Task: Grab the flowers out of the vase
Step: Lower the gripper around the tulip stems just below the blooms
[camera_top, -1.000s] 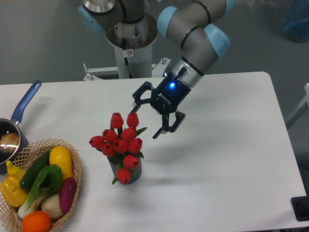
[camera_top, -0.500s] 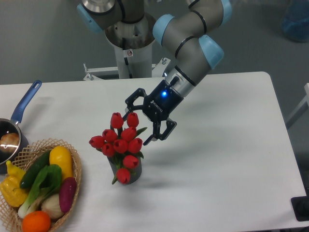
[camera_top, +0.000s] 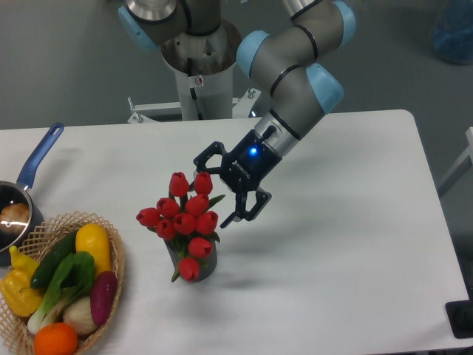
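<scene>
Gripper [camera_top: 213, 194] spread wide, nothing held, at the upper right edge of the flowers [camera_top: 185, 218]. One finger lies by the topmost buds, the other by the right-hand bud; contact unclear from this angle. Bunch stands upright in the vase [camera_top: 201, 264] on the table [camera_top: 347, 237], below and left of the gripper. Wicker basket [camera_top: 117, 259] well apart to the left.

A bunch of red flowers [camera_top: 185, 220] is seen standing in a dark vase [camera_top: 198, 268] on the white table [camera_top: 332, 222]. The gripper [camera_top: 211, 198] is held spread at the bunch's upper right edge. A wicker basket [camera_top: 114, 285] of vegetables and a blue-handled saucepan [camera_top: 29, 177] are placed at the left.
</scene>
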Motion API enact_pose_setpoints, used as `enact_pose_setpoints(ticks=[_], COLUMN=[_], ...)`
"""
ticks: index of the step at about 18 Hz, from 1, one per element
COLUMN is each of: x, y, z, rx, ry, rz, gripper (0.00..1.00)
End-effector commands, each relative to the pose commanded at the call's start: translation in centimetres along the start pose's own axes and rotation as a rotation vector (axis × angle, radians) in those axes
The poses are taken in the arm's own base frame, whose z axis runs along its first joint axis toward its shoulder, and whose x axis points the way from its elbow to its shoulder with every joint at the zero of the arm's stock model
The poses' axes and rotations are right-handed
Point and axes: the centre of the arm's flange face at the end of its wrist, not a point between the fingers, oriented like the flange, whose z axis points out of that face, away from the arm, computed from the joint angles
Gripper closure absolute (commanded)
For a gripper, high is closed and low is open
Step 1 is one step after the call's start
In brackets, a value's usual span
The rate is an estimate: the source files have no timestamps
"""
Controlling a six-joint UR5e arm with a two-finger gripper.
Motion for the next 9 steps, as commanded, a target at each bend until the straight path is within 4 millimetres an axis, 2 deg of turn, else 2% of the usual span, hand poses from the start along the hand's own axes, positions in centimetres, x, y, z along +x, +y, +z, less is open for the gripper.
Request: enact_pose_setpoints(ticks=[9], x=[0.00], y=[0.15], z=[1.15], rx=[0.035], ry=[0.025], rz=[-0.005], gripper=[0.00])
